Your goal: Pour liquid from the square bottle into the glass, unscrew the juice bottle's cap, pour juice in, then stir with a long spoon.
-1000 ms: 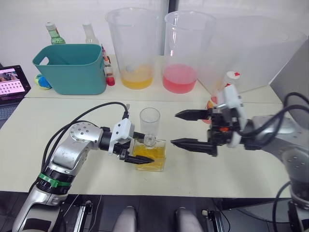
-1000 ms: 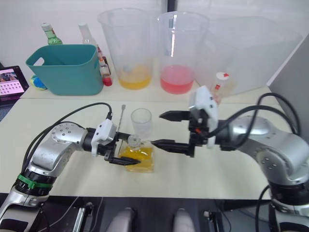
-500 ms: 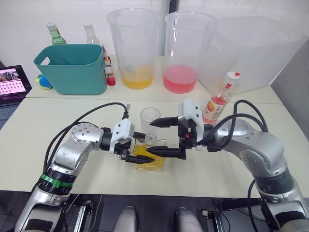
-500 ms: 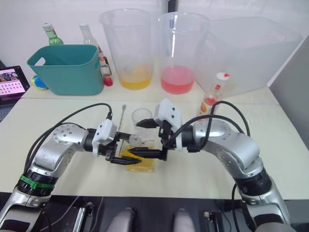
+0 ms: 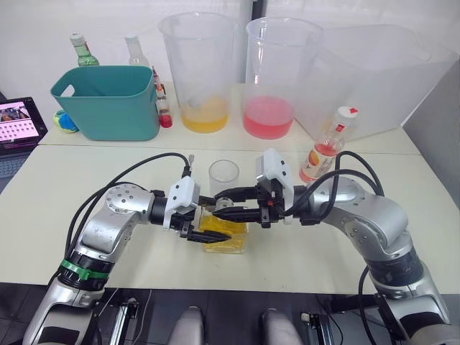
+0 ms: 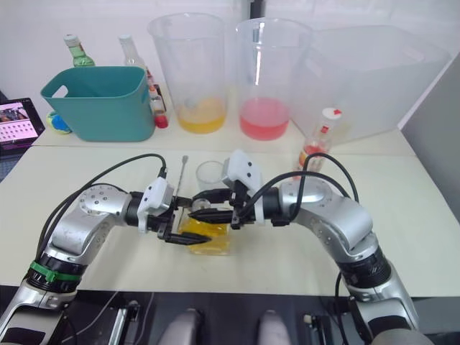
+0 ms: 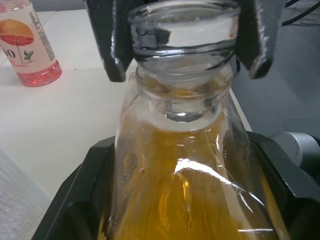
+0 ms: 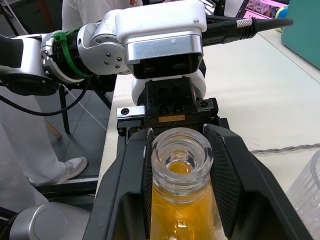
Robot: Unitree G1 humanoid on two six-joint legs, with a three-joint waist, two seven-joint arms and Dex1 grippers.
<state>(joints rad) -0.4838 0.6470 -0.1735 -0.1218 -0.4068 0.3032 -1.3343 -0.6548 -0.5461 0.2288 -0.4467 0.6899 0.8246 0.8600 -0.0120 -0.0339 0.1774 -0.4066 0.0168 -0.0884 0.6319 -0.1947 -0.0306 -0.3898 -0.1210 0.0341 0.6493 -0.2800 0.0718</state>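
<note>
Square bottle (image 5: 224, 236) holds yellow liquid (image 7: 190, 200); glass (image 5: 223, 176) empty.

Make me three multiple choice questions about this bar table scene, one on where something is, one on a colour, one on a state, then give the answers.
1. Where is the glass?
A. Inside the teal tub
B. On the table just behind the square bottle
C. On the tablet

2. What colour is the liquid in the square bottle?
A. Yellow
B. Blue
C. Clear as water

3. What is the state of the juice bottle?
A. Lying on its side, uncapped
B. Held by the right pincer
C. Standing, its cap on

Answers:
1. B, the head views show the glass standing close behind the square bottle.
2. A, yellow liquid shows in the left wrist view.
3. C, the white cap sits on the juice bottle, which stands apart from both arms; the left pincer grips the square bottle's body and the right pincer is at its neck.
</note>
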